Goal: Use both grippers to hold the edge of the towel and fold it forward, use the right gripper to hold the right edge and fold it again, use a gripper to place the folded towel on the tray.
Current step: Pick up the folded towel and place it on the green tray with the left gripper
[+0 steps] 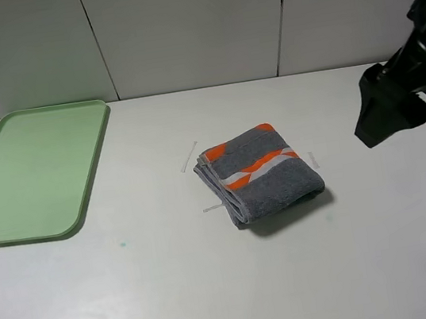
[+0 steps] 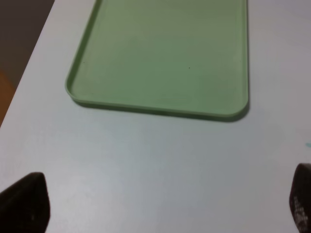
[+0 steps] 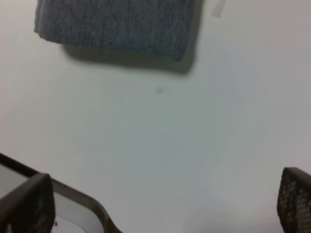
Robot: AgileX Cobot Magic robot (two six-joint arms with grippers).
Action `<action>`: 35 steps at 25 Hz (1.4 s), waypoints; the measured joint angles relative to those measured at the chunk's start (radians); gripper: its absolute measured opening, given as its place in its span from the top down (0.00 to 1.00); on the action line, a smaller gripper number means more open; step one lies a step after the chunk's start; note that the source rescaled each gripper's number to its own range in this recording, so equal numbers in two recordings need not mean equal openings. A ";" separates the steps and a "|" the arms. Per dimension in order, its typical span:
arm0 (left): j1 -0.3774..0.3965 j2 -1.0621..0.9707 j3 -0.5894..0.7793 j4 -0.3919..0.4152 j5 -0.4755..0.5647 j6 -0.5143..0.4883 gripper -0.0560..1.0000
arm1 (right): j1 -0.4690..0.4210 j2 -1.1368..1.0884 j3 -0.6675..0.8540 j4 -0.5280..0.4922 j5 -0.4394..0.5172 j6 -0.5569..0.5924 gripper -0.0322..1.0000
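Left gripper point(image 2: 163, 204): jaws spread fully wide, nothing between them. It hangs over bare table point(image 1: 177, 293), and the tray's rim lies near, beyond the fingertips.

Right gripper point(image 3: 163, 204): jaws likewise at full spread and empty. It is poised above bare table, apart from the towel, one grey end of which shows in its wrist view. In the high view the right arm point(image 1: 400, 95) stands raised over the table's right edge, clear of the cloth.

Towel point(image 1: 261, 172): lies about the middle of the table, slightly toward the right edge. It is a compact, thick bundle with stacked layers showing along its left side and orange and white bands on top. Judgement: both folds appear complete, since the bundle is far smaller than the tray and shows several layers.

Tray point(image 1: 38, 169): sits at the far-left corner of the table, along the left edge, well apart from the towel. Nothing lies in it.

Outstanding: the placing step is not yet done. The towel remains to be gripped, carried across and set on the tray, and neither gripper has contact with it.
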 joint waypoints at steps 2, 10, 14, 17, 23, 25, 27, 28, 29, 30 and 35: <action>0.000 0.000 0.000 0.000 0.000 0.000 0.00 | 0.000 -0.040 0.021 0.006 0.000 0.000 0.00; 0.000 0.000 0.000 0.000 0.000 0.000 0.00 | 0.000 -0.234 0.142 0.049 0.001 0.001 0.00; 0.000 0.000 0.000 0.000 0.000 0.000 0.00 | -0.017 -0.352 0.229 0.063 -0.018 0.011 0.00; 0.000 0.000 0.000 0.000 0.000 0.000 0.00 | -0.093 -0.460 0.293 0.083 -0.057 0.011 0.00; 0.000 0.000 0.000 0.000 0.000 0.000 0.00 | -0.305 -0.739 0.435 0.090 -0.149 0.011 0.00; 0.000 0.000 0.000 0.000 0.000 0.000 0.00 | -0.364 -0.824 0.481 0.096 -0.163 0.011 0.00; 0.000 0.000 0.000 0.000 0.000 0.000 0.00 | -0.423 -0.904 0.516 0.102 -0.163 0.011 0.00; 0.000 0.000 0.000 0.000 0.000 0.000 0.00 | -0.445 -0.945 0.531 0.105 -0.162 0.011 0.00; 0.000 0.000 0.000 0.000 0.000 0.000 0.00 | -0.471 -0.984 0.545 0.106 -0.163 0.011 0.00; 0.000 0.000 0.000 0.000 0.000 0.000 0.00 | -0.500 -1.022 0.556 0.107 -0.165 0.011 0.00; 0.000 0.000 0.000 0.000 0.000 0.000 0.00 | -0.603 -1.169 0.574 0.109 -0.186 0.011 0.00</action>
